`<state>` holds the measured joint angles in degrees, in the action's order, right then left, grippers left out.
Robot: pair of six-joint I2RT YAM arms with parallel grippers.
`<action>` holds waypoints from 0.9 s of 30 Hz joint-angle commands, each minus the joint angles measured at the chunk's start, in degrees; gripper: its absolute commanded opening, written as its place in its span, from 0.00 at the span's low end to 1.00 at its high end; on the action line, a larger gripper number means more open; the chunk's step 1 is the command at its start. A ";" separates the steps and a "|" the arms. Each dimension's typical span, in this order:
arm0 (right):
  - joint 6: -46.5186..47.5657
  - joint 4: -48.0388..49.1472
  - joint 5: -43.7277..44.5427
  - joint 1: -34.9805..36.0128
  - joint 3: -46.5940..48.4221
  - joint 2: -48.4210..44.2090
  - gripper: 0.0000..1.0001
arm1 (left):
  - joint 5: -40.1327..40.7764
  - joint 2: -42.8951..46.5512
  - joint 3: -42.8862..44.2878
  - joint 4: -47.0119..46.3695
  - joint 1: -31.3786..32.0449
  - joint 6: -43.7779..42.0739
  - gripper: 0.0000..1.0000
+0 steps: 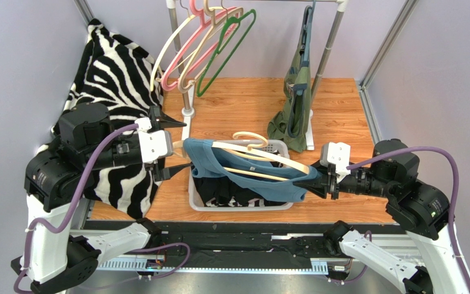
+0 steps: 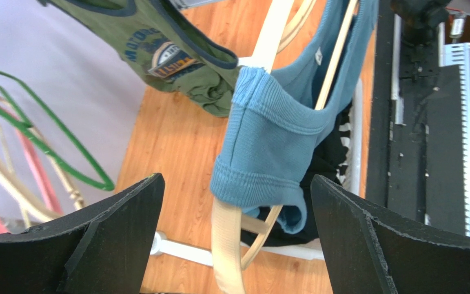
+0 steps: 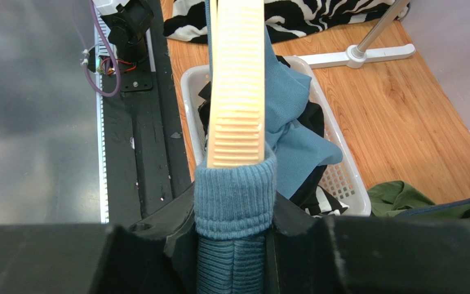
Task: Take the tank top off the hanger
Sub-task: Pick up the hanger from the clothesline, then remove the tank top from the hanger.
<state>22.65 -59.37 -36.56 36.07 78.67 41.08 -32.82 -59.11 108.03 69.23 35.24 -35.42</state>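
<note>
From above, the left gripper (image 1: 179, 147) stands wide open, with one end of the blue tank top (image 1: 243, 177) just ahead of its fingertips; the tank top hangs on a wooden hanger (image 1: 262, 156) over a white basket (image 1: 197, 202); the right gripper (image 1: 312, 182) is clamped on the garment's other end.

Left wrist: both jaws are spread far apart; the tank top (image 2: 268, 141) and hanger (image 2: 226, 245) show in the gap, touching neither jaw; a green top (image 2: 176, 55) hangs farther ahead, toward the left jaw.

Right wrist: the jaws pinch narrowly on the tank top (image 3: 234, 196), its ribbed edge drawn over the hanger (image 3: 237, 79) tip; the basket (image 3: 341, 177) lies beyond the jaws.
</note>
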 commanded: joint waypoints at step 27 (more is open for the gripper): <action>2.22 7.69 11.41 15.51 4.64 11.74 0.00 | -16.23 -5.93 3.51 4.68 1.14 2.46 0.43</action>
<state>23.57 -56.01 -30.59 48.88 79.79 52.27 -45.60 -65.21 110.50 75.55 36.29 -34.33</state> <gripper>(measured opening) 0.295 0.461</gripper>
